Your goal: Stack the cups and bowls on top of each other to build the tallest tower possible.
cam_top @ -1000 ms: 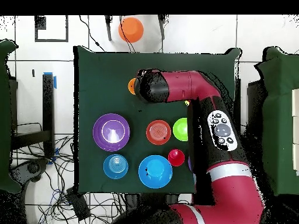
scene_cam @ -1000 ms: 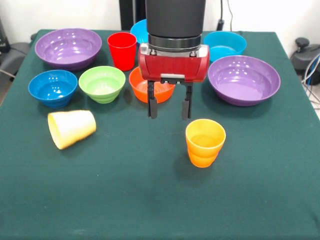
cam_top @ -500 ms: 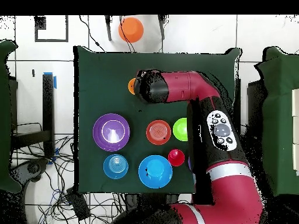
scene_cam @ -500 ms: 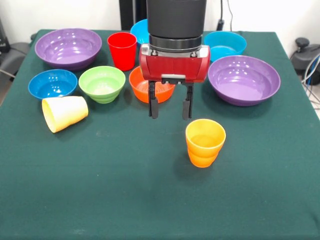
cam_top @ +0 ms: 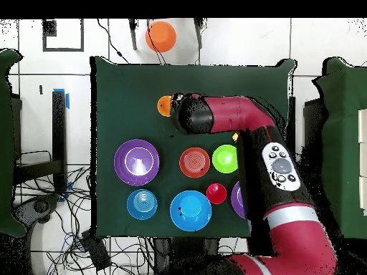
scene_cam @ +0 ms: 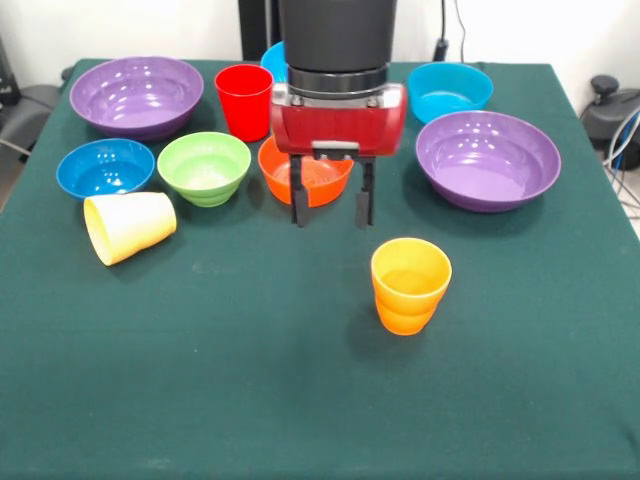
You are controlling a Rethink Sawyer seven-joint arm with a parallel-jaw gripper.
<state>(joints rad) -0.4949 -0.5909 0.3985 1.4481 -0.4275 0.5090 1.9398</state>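
The gripper hangs above the table with its fingers spread and empty, in front of the orange bowl. The orange cup stands upright just in front of it, with a bulging stepped base. The yellow cup lies on its side near the green bowl and dark blue bowl. The red cup stands upright behind them. Two purple bowls sit at either side, the cyan bowl at the back. Nothing is stacked.
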